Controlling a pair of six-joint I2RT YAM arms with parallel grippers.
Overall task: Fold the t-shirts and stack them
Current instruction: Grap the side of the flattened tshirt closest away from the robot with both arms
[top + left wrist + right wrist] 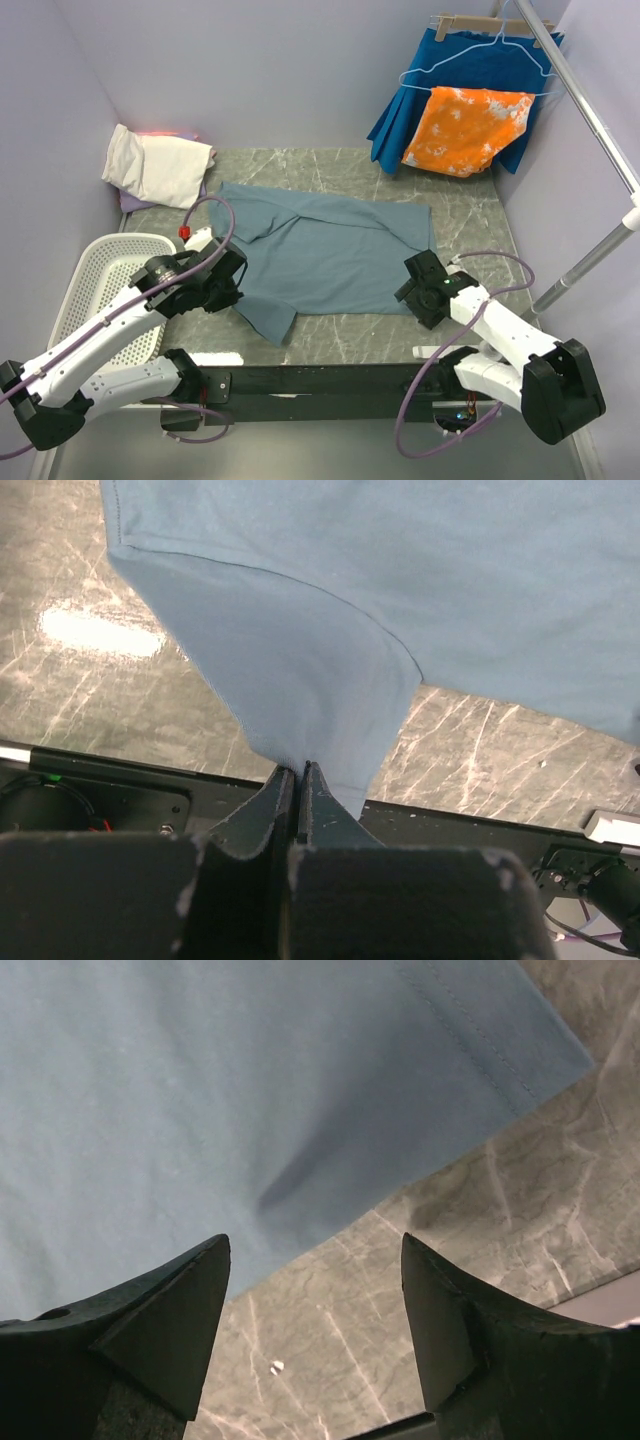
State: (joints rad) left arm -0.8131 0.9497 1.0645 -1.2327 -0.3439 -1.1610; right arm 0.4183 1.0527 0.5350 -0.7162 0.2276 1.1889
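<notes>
One cream-white t-shirt (160, 168) sits folded at upper left, while the blue-grey t-shirt (330, 250) lies spread mid-frame, folding barely begun, with the left gripper (300, 772) clamped on one edge and the right gripper (315, 1260) gaping empty over its hem

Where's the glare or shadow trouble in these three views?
Left wrist: one bright glare patch on the table beside the blue-grey shirt; the left tool is dark, little detail. Right wrist: no glare, a soft shadow at a crease in the shirt. Top view: a bright glare patch on the table's front edge at left, sharp, pink folded cloth behind the cream shirt.
</notes>
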